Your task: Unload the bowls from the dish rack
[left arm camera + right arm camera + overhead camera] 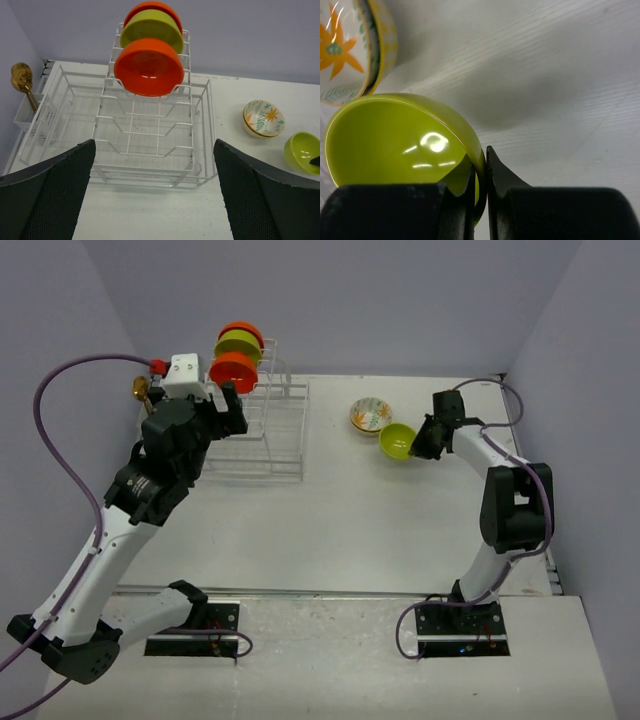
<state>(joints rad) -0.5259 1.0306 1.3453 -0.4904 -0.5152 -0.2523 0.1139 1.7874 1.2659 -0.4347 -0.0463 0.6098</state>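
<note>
The white wire dish rack [262,430] stands at the back left; it also shows in the left wrist view [150,150]. Its upright slots hold an orange bowl [149,67] in front, a lime-green bowl [150,27] behind it and another orange bowl [152,7] at the back. My left gripper [152,195] is open and empty, just in front of the rack. My right gripper [480,175] is shut on the rim of a lime-green bowl [395,145], held tilted just above the table beside the white floral bowl [370,415].
A small holder with a gold spoon [22,80] hangs at the rack's left end. Purple walls close in the back and sides. A purple cable [60,430] loops by the left arm.
</note>
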